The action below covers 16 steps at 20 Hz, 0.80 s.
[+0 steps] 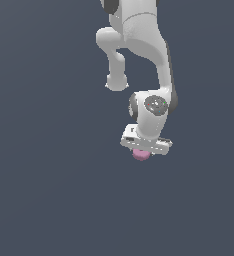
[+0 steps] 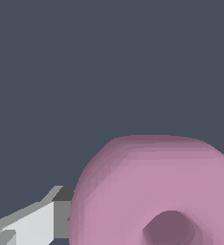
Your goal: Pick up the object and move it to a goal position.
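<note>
The object [image 1: 140,155] is a small pink rounded lump that pokes out just under the white hand of my gripper [image 1: 142,150] in the exterior view. In the wrist view the object [image 2: 147,191] fills much of the picture, very close to the camera, with its dark hollow showing. One grey-white finger [image 2: 37,224] presses against its side, and the other finger is hidden behind the pink lump. The gripper is shut on the object.
Only the arm's white links [image 1: 139,35] reach in from the top of the exterior view, over a plain dark blue-grey ground [image 1: 49,190]. No other objects or edges show.
</note>
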{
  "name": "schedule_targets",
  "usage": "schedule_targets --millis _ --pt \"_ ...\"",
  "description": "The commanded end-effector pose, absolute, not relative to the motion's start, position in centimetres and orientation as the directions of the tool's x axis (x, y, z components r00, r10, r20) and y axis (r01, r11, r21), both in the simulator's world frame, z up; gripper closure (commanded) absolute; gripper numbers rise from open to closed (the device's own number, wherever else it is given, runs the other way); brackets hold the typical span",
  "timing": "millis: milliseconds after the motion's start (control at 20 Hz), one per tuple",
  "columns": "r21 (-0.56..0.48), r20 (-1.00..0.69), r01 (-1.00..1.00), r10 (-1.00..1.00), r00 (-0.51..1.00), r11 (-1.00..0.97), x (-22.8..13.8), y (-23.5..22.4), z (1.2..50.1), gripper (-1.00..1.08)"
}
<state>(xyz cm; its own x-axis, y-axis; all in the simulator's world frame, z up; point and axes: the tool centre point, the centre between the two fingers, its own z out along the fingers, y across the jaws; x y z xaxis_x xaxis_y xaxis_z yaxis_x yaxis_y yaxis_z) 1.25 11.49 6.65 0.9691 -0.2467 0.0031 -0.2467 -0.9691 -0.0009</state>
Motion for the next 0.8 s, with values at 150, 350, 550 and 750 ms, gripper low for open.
schedule_targets --millis 150,350,550,750 --pt "0.0 0.002 -0.247 -0.247 0.969 -0.969 3.8 13.7 7.3 1.08" --pt "0.0 0.001 -0.247 -0.247 0.969 -0.969 5.1 14.7 7.7 1.08" --pt "0.0 0.0 -0.247 -0.247 0.969 -0.969 6.0 15.4 7.8 1.08" --pt "0.0 0.0 -0.247 -0.247 0.969 -0.969 6.4 15.8 7.9 1.08"
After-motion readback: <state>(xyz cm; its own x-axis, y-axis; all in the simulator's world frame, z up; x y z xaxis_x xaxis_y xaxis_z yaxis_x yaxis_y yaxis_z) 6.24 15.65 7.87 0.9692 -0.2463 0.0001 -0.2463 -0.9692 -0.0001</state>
